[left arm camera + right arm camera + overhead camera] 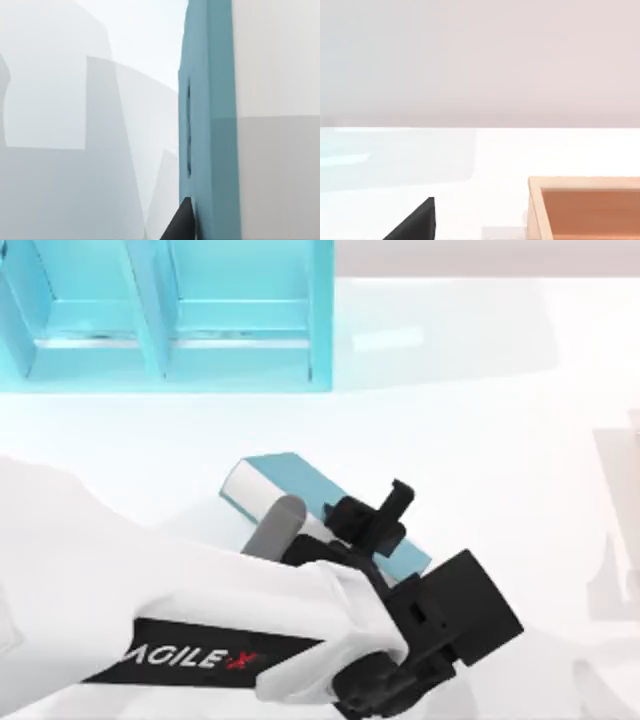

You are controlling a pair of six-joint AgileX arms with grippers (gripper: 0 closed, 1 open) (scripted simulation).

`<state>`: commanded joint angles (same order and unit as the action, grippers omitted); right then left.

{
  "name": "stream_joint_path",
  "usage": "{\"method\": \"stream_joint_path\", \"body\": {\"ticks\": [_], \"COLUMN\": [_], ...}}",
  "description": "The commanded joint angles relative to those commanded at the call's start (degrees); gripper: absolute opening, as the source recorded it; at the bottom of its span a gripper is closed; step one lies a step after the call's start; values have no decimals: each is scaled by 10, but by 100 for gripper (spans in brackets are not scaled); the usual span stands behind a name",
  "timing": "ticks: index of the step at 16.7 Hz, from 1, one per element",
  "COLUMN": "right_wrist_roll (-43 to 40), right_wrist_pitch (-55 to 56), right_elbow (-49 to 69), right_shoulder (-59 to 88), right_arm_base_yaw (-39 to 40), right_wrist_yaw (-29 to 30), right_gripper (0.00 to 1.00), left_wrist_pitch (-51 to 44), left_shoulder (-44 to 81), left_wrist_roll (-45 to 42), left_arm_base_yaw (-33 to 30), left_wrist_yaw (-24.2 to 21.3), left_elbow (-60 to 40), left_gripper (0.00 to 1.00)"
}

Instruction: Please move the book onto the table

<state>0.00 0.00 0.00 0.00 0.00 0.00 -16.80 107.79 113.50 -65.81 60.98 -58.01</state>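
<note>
The book (290, 480), light blue with white page edges, lies slanted across the middle of the white table (480, 420) in the top view. My left gripper (368, 518) straddles the book near its right end and is shut on it. In the left wrist view the book's blue cover (210, 125) and pale page edge (280, 75) stand very close, with one dark fingertip (181, 222) against the cover. I cannot tell whether the book rests on the table or hangs just above it. My right gripper (415, 222) sits parked low over the table.
A turquoise shelf unit (160, 320) with open compartments stands at the back left. A shallow wooden box (585, 205) lies on the table near my right gripper. My left arm (150, 600) covers the front left of the table.
</note>
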Motion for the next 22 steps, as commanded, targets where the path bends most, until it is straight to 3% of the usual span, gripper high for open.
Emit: {"method": "stream_joint_path", "body": {"ticks": [5, 10, 14, 22], "right_wrist_roll": [0, 0, 0, 0], "right_wrist_pitch": [0, 0, 0, 0], "right_elbow": [0, 0, 0, 0], "right_shoulder": [0, 0, 0, 0], "right_arm_base_yaw": [0, 0, 0, 0], "right_wrist_yaw": [0, 0, 0, 0], "right_gripper": [100, 100, 100, 100], "left_wrist_pitch": [-64, -99, -110, -112], "left_shoulder": [62, 104, 122, 124], "left_wrist_roll": [227, 379, 439, 446], "left_arm_base_yaw": [-67, -111, -128, -128], "left_wrist_yaw": [63, 108, 127, 127], "left_elbow": [-78, -153, -191, -193], "left_gripper": [0, 0, 0, 0]}}
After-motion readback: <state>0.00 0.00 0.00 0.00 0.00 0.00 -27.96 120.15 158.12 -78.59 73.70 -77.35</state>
